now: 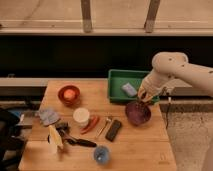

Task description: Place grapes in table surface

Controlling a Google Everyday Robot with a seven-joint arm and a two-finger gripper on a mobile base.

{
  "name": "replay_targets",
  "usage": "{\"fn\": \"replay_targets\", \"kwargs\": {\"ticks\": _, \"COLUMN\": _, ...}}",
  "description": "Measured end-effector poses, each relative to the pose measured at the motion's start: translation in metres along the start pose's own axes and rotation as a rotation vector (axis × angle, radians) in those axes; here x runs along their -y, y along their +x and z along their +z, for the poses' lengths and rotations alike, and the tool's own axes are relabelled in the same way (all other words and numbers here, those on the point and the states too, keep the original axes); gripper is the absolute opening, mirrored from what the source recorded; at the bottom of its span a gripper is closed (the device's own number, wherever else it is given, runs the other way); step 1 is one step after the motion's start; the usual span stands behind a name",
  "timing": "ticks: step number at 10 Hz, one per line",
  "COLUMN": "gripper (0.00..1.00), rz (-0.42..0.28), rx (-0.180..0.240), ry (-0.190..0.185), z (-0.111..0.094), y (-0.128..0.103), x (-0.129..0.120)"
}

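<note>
On my bench (145, 145) I count two bowls, a red bowl (61, 91) and a purple bowl (136, 116), one green tray (116, 86), one white cup (81, 116), one blue cup (101, 154), one grey cloth (48, 116) and one banana (54, 136). My one tool (143, 97) hangs just above the purple bowl.

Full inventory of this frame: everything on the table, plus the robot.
table: 1, light wood, centre
tray: 1, green, far right of table
block: 1, grey-blue, inside tray
purple bowl: 1, dark purple, in front of tray
red bowl: 1, red, far left; holds an orange item
cup: 1, white, centre left
stick: 1, orange-red, right of cup
bar: 1, black, centre
small cup: 1, blue, near edge
cloth: 1, grey, left edge
tool: 1, black, near left
grapes: cannot make out
arm: 1, white, right
gripper: 1, over purple bowl's far rim
</note>
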Motion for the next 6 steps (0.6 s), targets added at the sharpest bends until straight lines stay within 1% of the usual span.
{"fn": "replay_targets", "kwargs": {"ticks": 1, "gripper": 0.0, "rz": -0.021, "rx": 0.026, "ry": -0.025, "z": -0.013, "y": 0.001, "x": -0.01}}
{"fn": "replay_targets", "kwargs": {"ticks": 3, "gripper": 0.0, "rz": -0.086, "rx": 0.051, "ry": -0.072, "z": -0.026, "y": 0.015, "x": -0.042}}
{"fn": "replay_targets", "kwargs": {"ticks": 5, "gripper": 0.0, "rz": -0.146, "rx": 0.064, "ry": -0.093, "z": -0.032, "y": 0.028, "x": -0.067}}
{"fn": "replay_targets", "kwargs": {"ticks": 6, "gripper": 0.0, "rz": -0.182, "rx": 0.063, "ry": -0.101, "z": -0.031, "y": 0.037, "x": -0.084}}
